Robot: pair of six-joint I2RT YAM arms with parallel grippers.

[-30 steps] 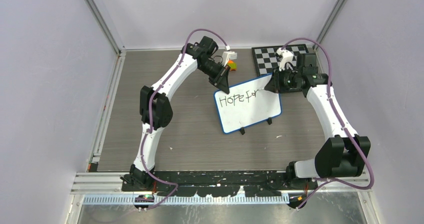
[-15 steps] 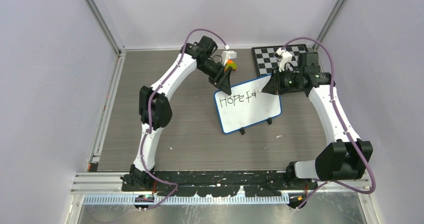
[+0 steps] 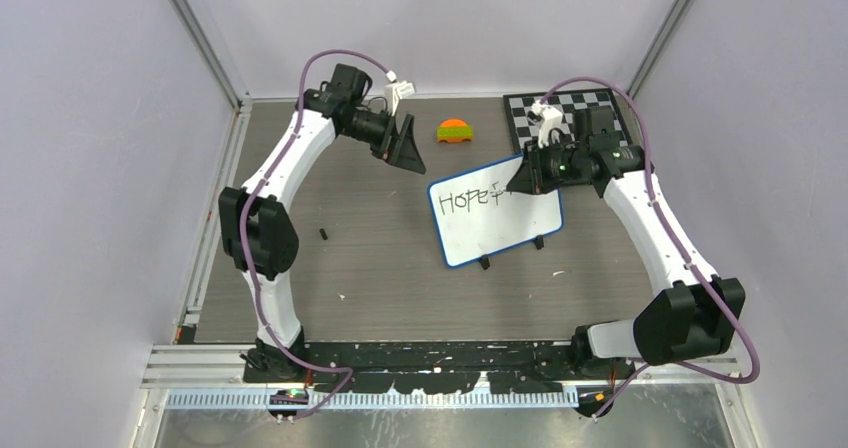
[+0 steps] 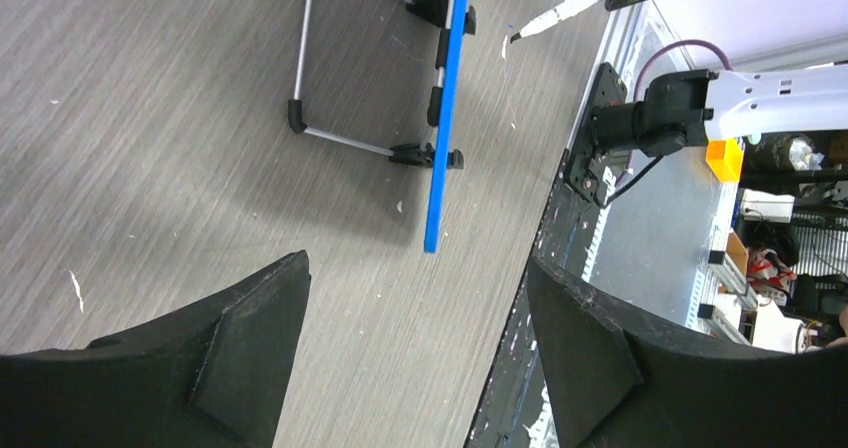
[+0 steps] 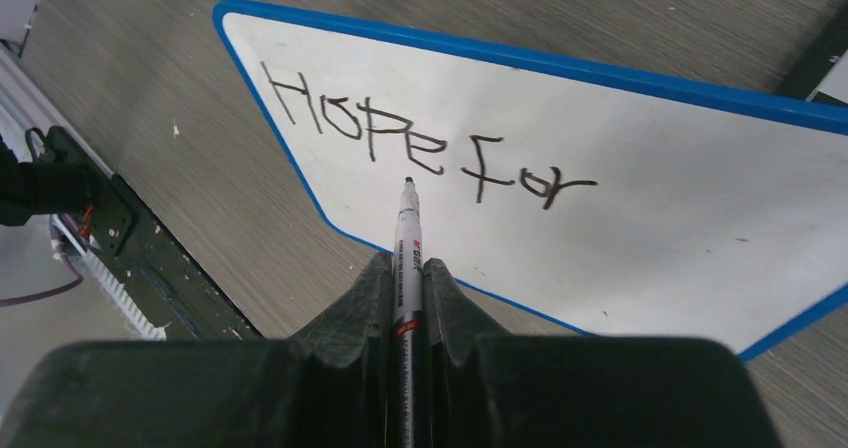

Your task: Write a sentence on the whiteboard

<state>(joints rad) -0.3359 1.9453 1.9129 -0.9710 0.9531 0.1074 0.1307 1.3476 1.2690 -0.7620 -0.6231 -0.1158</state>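
The whiteboard (image 3: 500, 230) stands tilted on small black feet at the table's middle right, with a blue rim and "Hope for" handwritten along its top (image 5: 640, 218). My right gripper (image 3: 514, 182) hovers at the board's upper edge. It (image 5: 406, 264) is shut on a white marker (image 5: 407, 230). The black tip points at the board near the "e", and the left wrist view shows the tip (image 4: 516, 36) a little off the face. My left gripper (image 3: 405, 150) is open and holds nothing, just off the board's upper left corner. From its wrist view the left gripper (image 4: 418, 260) sees the board's blue rim (image 4: 446, 118) edge-on.
An orange and green object (image 3: 455, 131) lies behind the board. A black-and-white checkered board (image 3: 560, 109) sits at the back right. A small black piece (image 3: 323, 234) lies on the wooden tabletop left of the board. Walls close off three sides.
My left gripper opened and swung left, away from the board's upper left corner, uncovering the orange object. A small black piece now lies on the table. My right gripper shifted left with the marker.
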